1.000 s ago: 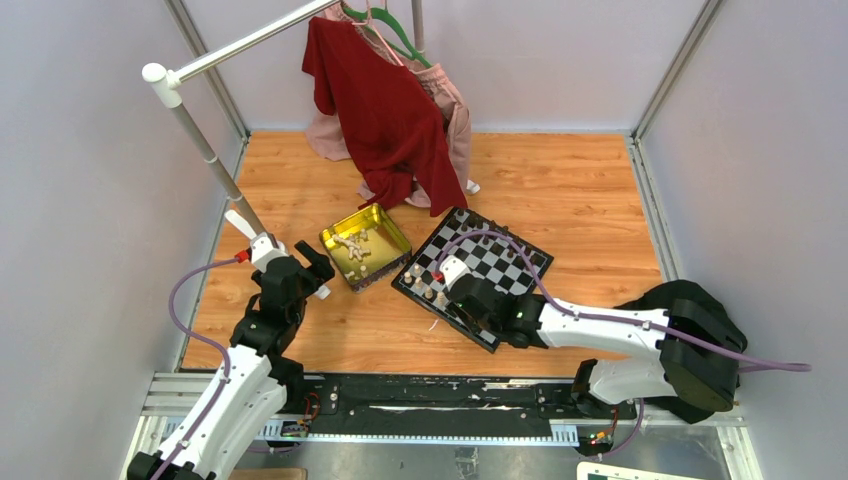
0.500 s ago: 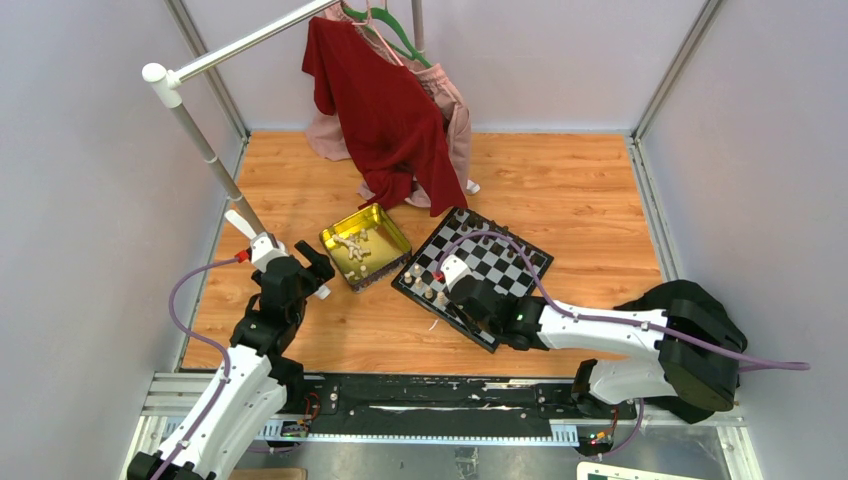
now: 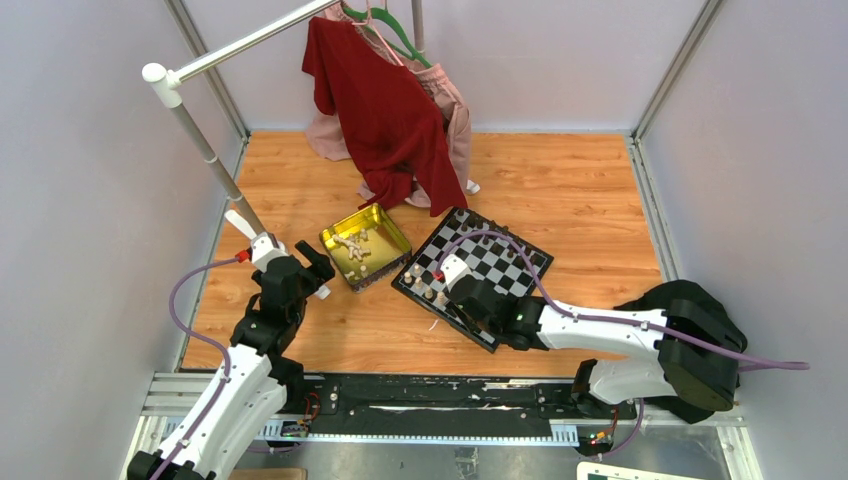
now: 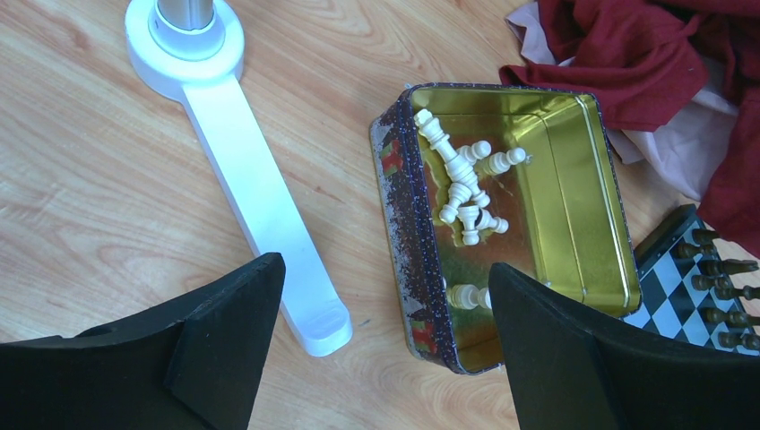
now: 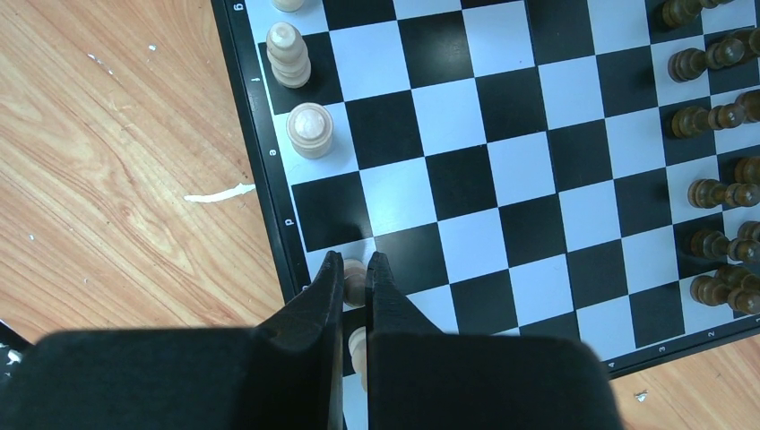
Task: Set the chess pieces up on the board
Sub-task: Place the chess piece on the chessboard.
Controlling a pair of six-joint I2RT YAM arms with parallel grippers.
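The checkered board (image 3: 512, 262) lies right of the gold tin (image 3: 392, 236). My right gripper (image 5: 355, 267) is low over the board's near-left edge. It is shut on a light chess piece (image 5: 356, 281) that stands on a white edge square. A second light piece (image 5: 358, 346) shows between the fingers behind it. A few more light pieces (image 5: 310, 131) stand along that edge, and several dark pieces (image 5: 710, 193) line the opposite side. My left gripper (image 4: 385, 278) hangs open above the floor at the tin's near corner. Several cream pieces (image 4: 462, 184) lie loose in the tin (image 4: 591, 188).
The white foot of a clothes rack (image 4: 260, 197) lies on the floor left of the tin, and its pole (image 3: 205, 150) rises beside my left arm. Red and pink garments (image 3: 385, 110) hang down to the floor just behind the tin and the board.
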